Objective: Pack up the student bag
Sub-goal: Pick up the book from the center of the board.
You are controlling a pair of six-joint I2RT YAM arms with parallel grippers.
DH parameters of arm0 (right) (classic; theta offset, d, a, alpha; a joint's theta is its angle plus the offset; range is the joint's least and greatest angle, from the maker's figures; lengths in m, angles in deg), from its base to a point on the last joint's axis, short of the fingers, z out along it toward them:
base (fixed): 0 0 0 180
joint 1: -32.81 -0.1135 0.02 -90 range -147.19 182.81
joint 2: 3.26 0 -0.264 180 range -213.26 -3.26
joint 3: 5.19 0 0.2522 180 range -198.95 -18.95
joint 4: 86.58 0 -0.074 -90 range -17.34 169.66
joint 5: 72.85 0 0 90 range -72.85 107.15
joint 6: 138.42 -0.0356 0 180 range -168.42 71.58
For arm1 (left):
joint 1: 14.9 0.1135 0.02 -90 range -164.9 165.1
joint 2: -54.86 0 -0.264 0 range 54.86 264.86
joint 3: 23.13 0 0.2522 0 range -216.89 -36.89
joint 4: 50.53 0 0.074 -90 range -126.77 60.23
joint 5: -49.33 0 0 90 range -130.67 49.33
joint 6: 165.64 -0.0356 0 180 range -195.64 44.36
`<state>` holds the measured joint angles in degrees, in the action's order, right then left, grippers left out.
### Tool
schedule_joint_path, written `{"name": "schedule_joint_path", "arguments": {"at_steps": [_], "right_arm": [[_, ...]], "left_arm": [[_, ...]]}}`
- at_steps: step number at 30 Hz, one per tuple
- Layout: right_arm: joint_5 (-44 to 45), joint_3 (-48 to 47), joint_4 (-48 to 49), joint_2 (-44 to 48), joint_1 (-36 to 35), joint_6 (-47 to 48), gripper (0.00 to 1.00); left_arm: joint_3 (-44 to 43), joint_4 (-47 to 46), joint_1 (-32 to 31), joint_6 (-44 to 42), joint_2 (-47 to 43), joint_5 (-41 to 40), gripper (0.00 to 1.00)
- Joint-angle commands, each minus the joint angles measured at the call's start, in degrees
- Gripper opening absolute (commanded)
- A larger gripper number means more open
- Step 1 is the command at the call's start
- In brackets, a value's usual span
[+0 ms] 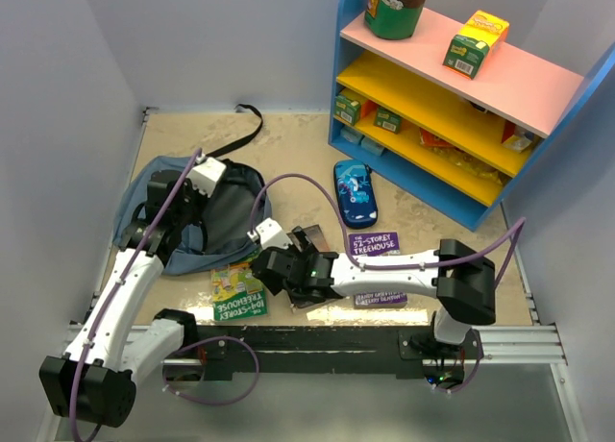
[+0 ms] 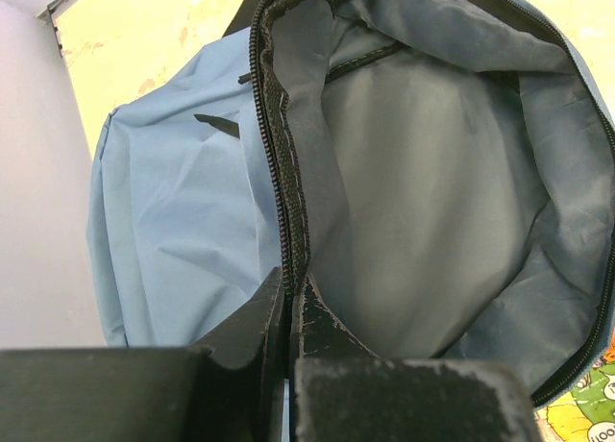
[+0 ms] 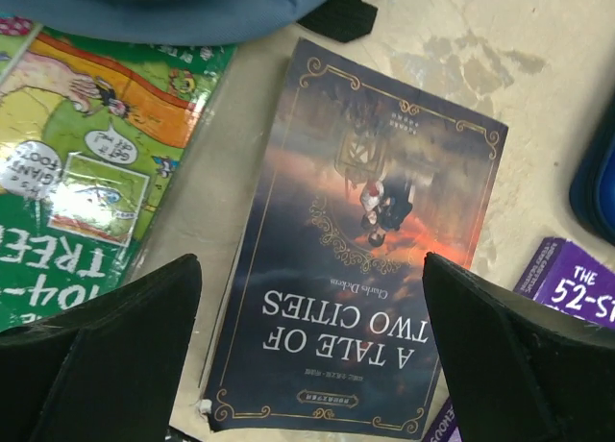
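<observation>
Bag: your blue bag [image 1: 223, 214] lies on the left of the table [image 1: 288, 144], mouth unzipped and gaping, grey lining showing, its black strap [image 1: 246, 125] trailing toward the back wall.
Around it: a green book [image 3: 86, 173] lies at the bag's near edge, partly tucked under the fabric. Just right of it lies a dark book [image 3: 356, 250], then a purple book [image 3: 577, 279]. A dark-blue pencil case [image 1: 354, 192] sits further back, near the foot of the coloured shelf [image 1: 452, 96].
In the way: the bag's rim overhangs the top of the green book; the dark book lies uncovered.
Left arm: it reaches forward over the bag. Your left gripper [image 2: 288, 290] is clamped on the zipper edge, lifting that side of the mouth.
Right arm: it folds leftward, low across the table. Your right gripper [image 3: 309, 264] hangs above the dark book, jaws spread wide, holding nothing.
Hard to see: the arm covers most of the dark book from above. The purple book is cut off at the wrist view's edge, but the fingers are clear of the table.
</observation>
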<state>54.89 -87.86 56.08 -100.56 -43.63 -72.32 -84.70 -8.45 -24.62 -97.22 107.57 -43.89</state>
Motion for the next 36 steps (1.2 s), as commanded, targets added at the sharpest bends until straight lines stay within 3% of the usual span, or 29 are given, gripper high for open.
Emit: {"name": "schedule_joint_path", "arguments": {"at_steps": [1,11,16,19,20,23,25,26,28,33,36], "right_arm": [[0.8,0.4,3.4,1.1,0.4,-6.1,0.99],[4.6,-1.2,2.3,-11.2,0.2,-5.9,0.98],[9.5,-2.1,-1.1,-14.9,0.3,-7.0,0.89],[7.3,-0.4,1.1,-14.5,0.4,-6.7,0.77],[5.6,1.0,1.9,-14.2,1.0,-6.6,0.63],[-1.1,5.0,4.8,-13.1,3.3,-7.6,0.40],[-3.4,7.4,6.9,-11.9,4.0,-8.2,0.30],[-4.9,9.1,7.5,-11.5,4.2,-9.0,0.16],[-5.6,10.4,8.0,-10.7,4.2,-9.5,0.02],[-3.7,11.7,7.8,-6.7,4.2,-10.2,0.00],[0.7,11.0,6.8,0.9,4.0,-8.4,0.00]], "left_arm": [[-2.0,-2.7,0.6,0.3,-0.7,0.4,0.00],[-1.8,-2.6,0.5,0.1,-1.2,0.8,0.00],[-1.8,-2.4,0.5,-0.3,-1.3,0.9,0.00],[-1.8,-2.3,0.5,-0.3,-1.3,0.9,0.00],[-1.8,-2.3,0.5,-0.3,-1.3,0.9,0.00],[-1.9,-2.0,0.6,-0.7,-1.5,0.9,0.00],[-1.8,-1.9,0.5,-1.0,-1.6,0.8,0.00],[-1.8,-1.9,0.5,-1.2,-1.6,0.6,0.00],[-1.8,-1.9,0.5,-1.4,-1.6,0.6,0.00],[-2.3,-2.0,0.5,-1.2,-1.2,0.9,0.00],[-2.4,-2.0,0.4,-1.1,-1.1,1.0,0.00]]}}
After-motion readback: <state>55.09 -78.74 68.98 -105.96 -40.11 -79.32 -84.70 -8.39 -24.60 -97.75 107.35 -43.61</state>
